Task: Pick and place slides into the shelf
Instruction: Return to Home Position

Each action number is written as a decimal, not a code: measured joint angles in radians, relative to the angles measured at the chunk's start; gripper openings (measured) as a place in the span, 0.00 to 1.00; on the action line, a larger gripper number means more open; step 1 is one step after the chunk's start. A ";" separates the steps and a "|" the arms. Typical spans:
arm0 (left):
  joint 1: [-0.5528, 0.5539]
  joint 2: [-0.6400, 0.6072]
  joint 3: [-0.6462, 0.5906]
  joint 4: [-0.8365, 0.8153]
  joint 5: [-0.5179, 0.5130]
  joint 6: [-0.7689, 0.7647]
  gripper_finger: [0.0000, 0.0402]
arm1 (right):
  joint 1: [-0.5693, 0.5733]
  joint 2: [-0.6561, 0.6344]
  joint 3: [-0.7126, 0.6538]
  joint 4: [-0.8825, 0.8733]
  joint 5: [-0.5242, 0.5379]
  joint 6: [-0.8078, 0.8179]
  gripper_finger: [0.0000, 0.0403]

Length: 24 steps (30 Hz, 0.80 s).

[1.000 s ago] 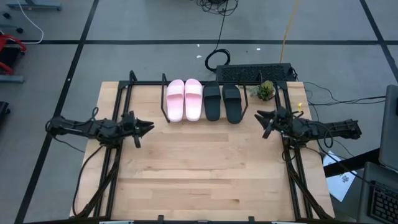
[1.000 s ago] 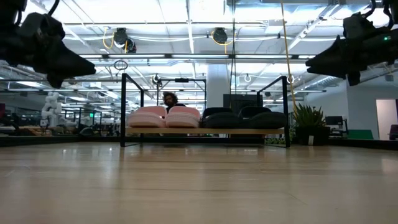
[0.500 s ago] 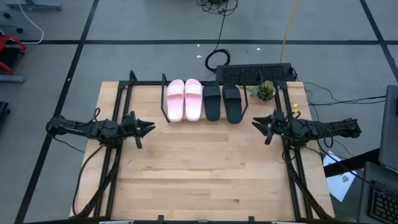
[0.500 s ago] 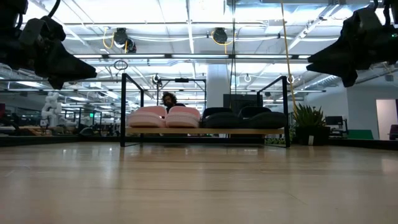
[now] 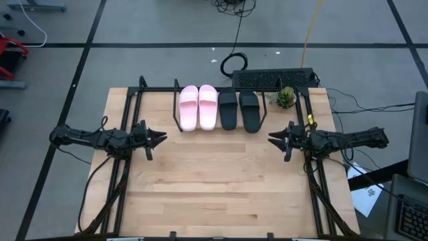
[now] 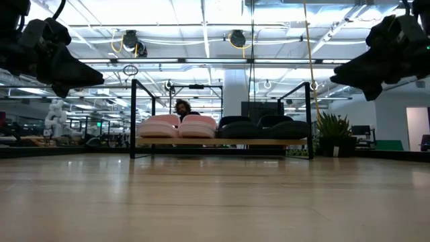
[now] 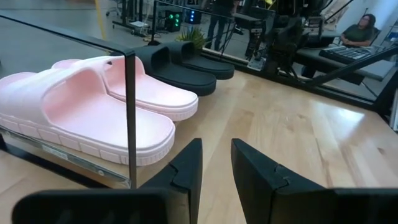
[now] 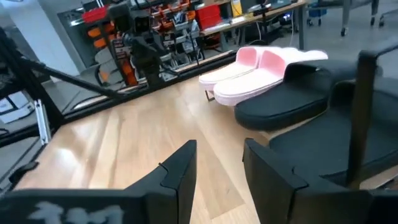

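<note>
All the slides stand side by side with their soles on the shelf (image 5: 176,100) at the table's far edge. The two pink slides (image 5: 198,107) are on the left and the two black slides (image 5: 239,111) on the right. The low view shows them on the shelf's wood board (image 6: 222,142). My left gripper (image 5: 162,138) hovers above the table, left of the shelf, fingers a narrow gap apart and empty. My right gripper (image 5: 270,139) hovers right of the shelf, also narrowly open and empty. The left wrist view has the pink slides (image 7: 93,106) behind an upright bar (image 7: 130,118).
A small plant (image 5: 286,98) sits at the table's far right corner, and a large black panel is beyond the far edge. Black arm frames (image 5: 120,181) run along both side edges. The wide bare wood (image 5: 221,181) lies between the arms. A person (image 6: 181,107) sits beyond the shelf.
My right gripper has moved toward the table's near edge and a little toward the left, sinking slightly. The left arm and the slides have kept still.
</note>
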<state>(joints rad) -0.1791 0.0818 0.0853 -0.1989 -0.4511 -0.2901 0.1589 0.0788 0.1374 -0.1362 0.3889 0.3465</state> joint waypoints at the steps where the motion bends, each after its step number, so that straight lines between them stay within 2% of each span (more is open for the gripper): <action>1: 0.000 0.000 0.000 0.000 0.004 0.000 0.21 | 0.000 0.000 -0.020 0.028 -0.003 -0.005 0.30; 6: 0.000 0.000 0.000 0.001 0.004 -0.006 0.21 | 0.000 0.001 -0.089 0.149 -0.003 -0.043 0.30; 10: 0.000 0.000 0.000 0.002 0.002 -0.008 0.21 | 0.000 -0.002 -0.090 0.151 -0.005 -0.085 0.30; 24: 0.000 0.002 0.000 0.002 0.005 -0.032 0.21 | 0.000 0.001 -0.093 0.224 0.002 -0.045 0.30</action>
<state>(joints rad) -0.1791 0.0837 0.0849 -0.1974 -0.4461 -0.3226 0.1589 0.0795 0.0448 0.0877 0.3904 0.3015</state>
